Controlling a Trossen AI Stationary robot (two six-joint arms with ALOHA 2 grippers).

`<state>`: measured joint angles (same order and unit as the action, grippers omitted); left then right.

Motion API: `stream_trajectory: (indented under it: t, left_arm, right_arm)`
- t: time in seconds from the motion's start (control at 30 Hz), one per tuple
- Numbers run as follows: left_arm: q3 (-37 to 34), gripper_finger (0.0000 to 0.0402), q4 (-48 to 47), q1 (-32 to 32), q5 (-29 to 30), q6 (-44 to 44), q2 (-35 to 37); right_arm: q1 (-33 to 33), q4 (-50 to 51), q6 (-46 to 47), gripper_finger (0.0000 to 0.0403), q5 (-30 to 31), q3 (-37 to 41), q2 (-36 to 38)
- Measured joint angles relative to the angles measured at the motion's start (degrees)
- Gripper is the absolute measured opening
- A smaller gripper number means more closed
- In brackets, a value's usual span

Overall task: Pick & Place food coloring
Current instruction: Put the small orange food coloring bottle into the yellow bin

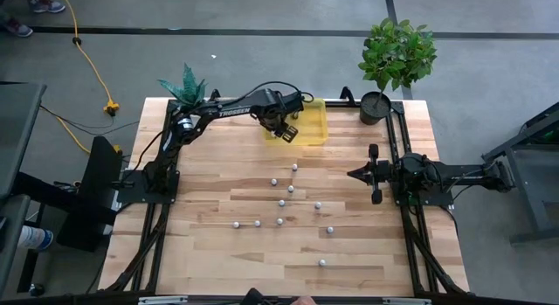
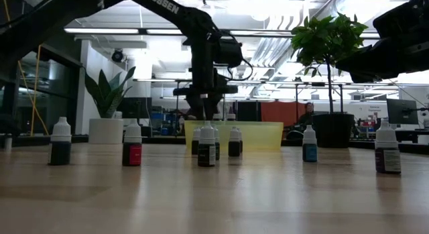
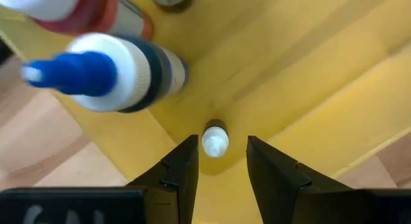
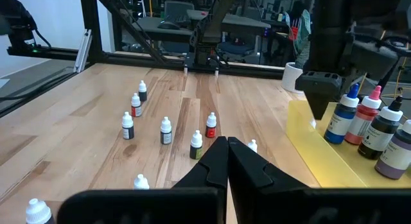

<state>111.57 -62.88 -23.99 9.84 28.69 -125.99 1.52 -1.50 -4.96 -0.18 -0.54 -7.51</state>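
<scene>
Several small food coloring bottles (image 1: 280, 203) with whitish caps stand scattered on the wooden table (image 1: 210, 261); they also show in the low view (image 2: 206, 145) and the right wrist view (image 4: 166, 130). Larger bottles with blue (image 3: 83, 73), pink (image 4: 366, 118) and dark caps stand in the translucent yellow tray (image 1: 310, 121) at the table's far side. My left gripper (image 1: 284, 130) hangs open over the tray, fingers pointing down. One small white-capped bottle (image 3: 215, 139) stands upright on the tray floor below the gap between its fingers (image 3: 221, 142), untouched. My right gripper (image 1: 354, 173) is shut and empty at the table's right.
A potted plant (image 1: 395, 56) stands at the far right corner and a smaller plant (image 1: 185, 85) at the far left corner. The tray's walls (image 3: 334, 115) stand below my left gripper. The table's near part (image 1: 262, 270) holds few bottles.
</scene>
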Motion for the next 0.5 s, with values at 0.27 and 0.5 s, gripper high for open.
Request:
stream_trajectory:
  t: [0.27,0.5]
  left_arm:
    - [8.64,0.0124,-7.09,1.90,2.04,-2.88,0.37]
    - [19.53,0.0124,-12.93,4.77,2.33,-6.61,0.52]
  right_arm:
    - [0.02,0.00,0.00,0.0000,0.00,0.00,0.02]
    - [0.00,-0.02,-0.01,0.0000,0.01,0.00,0.00]
